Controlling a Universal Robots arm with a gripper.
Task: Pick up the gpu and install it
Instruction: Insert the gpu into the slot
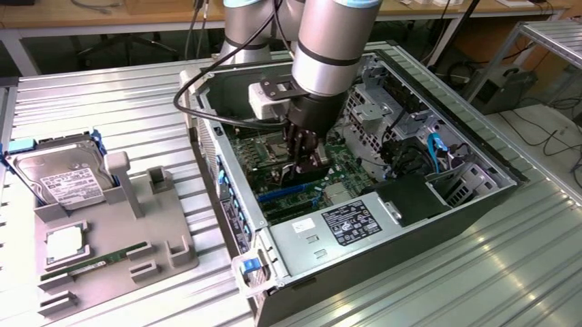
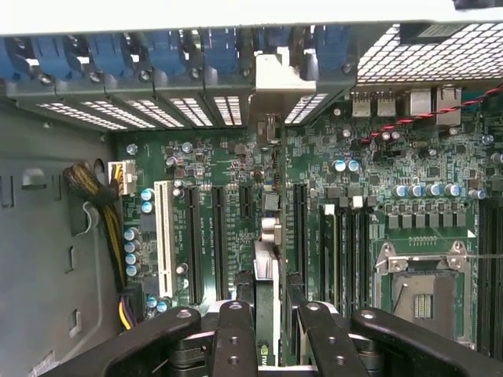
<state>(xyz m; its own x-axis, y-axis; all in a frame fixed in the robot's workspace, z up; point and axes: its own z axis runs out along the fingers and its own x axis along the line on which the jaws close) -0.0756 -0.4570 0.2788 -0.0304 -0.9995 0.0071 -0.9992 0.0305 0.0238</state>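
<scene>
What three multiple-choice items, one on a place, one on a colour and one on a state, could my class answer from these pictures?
1. Where is the hard drive?
A) inside the computer case
B) on the grey holder at the exterior view's left
C) in the gripper

2. What colour are the clips above the slot openings in the wrist view?
A) red
B) blue
C) green

3. What is the gripper's state?
A) open over the grey holder
B) shut on the gpu inside the computer case
C) shut on the hard drive

Key:
1 B, it lies in the holder, outside the case.
2 B, the row of clips is blue.
3 B, the card stands edge-on between its fingers.
</scene>
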